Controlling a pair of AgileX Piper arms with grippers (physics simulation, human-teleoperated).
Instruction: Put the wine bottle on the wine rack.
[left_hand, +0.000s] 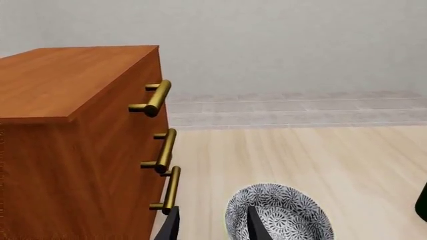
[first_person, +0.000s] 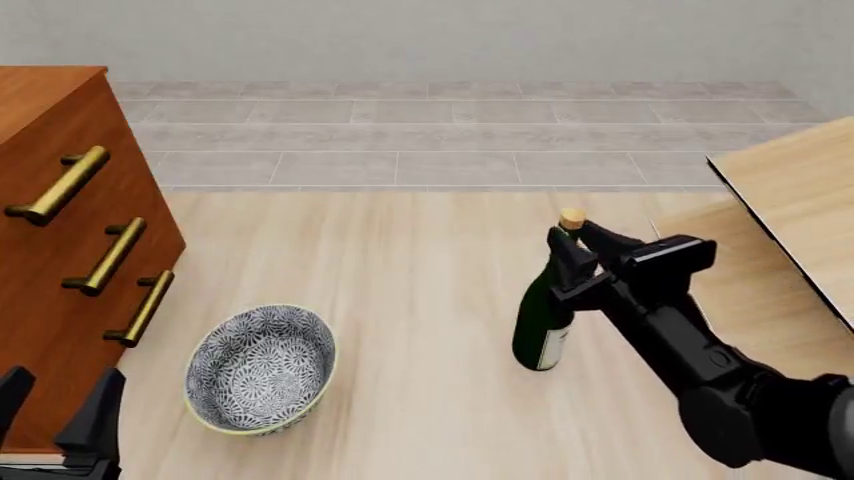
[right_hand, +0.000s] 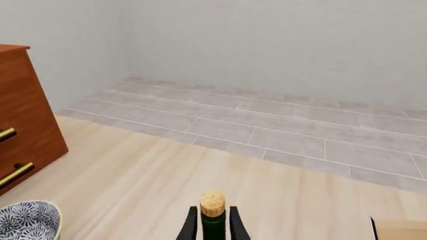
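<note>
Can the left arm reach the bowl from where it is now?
Probably yes. The left gripper is open beside the bowl, and bare table lies between them. The cabinet stands close on its other side, not in the way.

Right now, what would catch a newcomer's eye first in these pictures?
The dark green wine bottle standing upright mid-table, its neck between the fingers of the right pincer just below the cork. To its left sits a patterned bowl, and further left a reddish-brown drawer cabinet with brass handles.

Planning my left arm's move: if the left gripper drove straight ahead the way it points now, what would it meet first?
Probably the patterned bowl, between the left gripper fingertips' line; the drawer cabinet stands just beside it. Depth is unclear.
</note>
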